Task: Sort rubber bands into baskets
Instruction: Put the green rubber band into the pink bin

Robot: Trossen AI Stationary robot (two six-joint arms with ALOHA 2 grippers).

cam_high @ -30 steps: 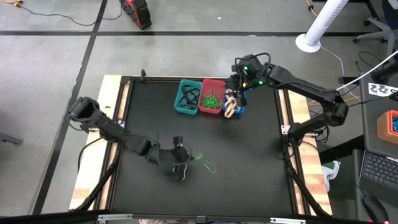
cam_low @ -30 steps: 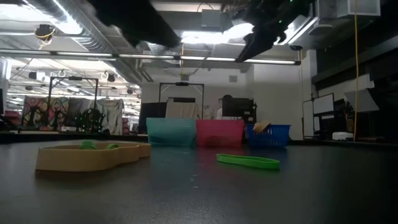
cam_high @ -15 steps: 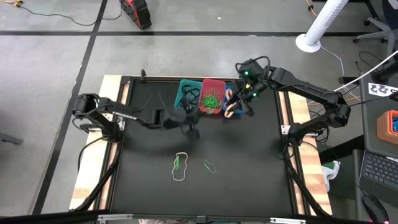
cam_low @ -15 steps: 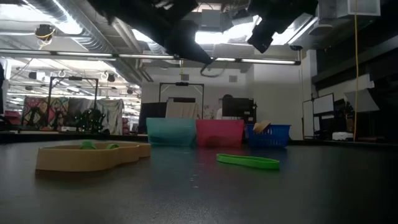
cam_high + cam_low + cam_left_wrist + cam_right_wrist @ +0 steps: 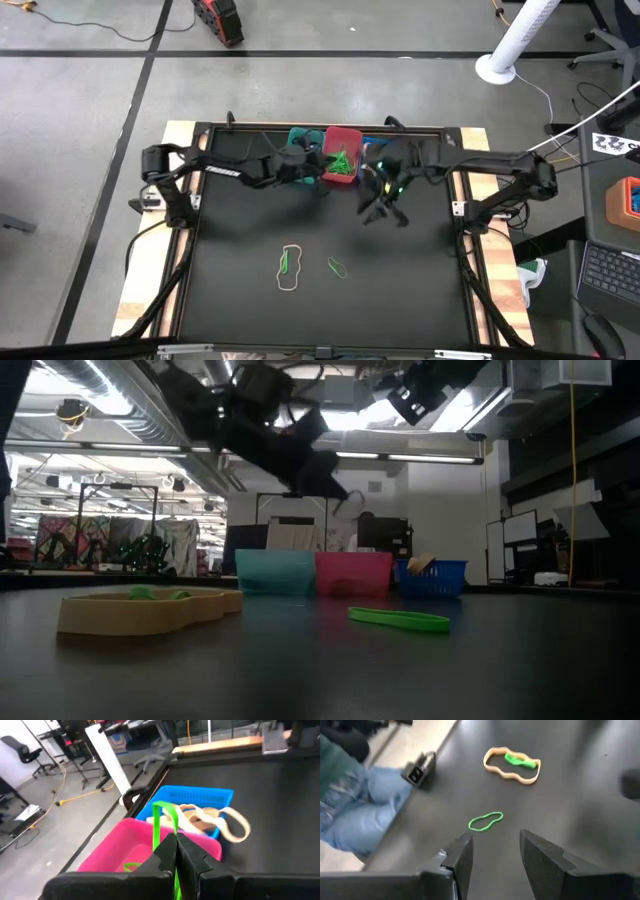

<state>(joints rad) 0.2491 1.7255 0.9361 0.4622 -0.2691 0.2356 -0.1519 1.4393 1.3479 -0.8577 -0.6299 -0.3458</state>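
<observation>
Matte black table (image 5: 240, 260); thin floppy green rubber band (image 5: 159, 822) pinched.

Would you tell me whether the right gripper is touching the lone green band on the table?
Apart. In the right wrist view the open right gripper hangs above the table, and dark table surface shows between its fingers and the green band.

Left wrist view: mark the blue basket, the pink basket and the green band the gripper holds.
blue basket (image 5: 200, 798): left wrist view, far wall.
pink basket (image 5: 120, 842): left wrist view, inner wall.
green band (image 5: 157, 822): left wrist view, strand rising from the shut gripper.
</observation>
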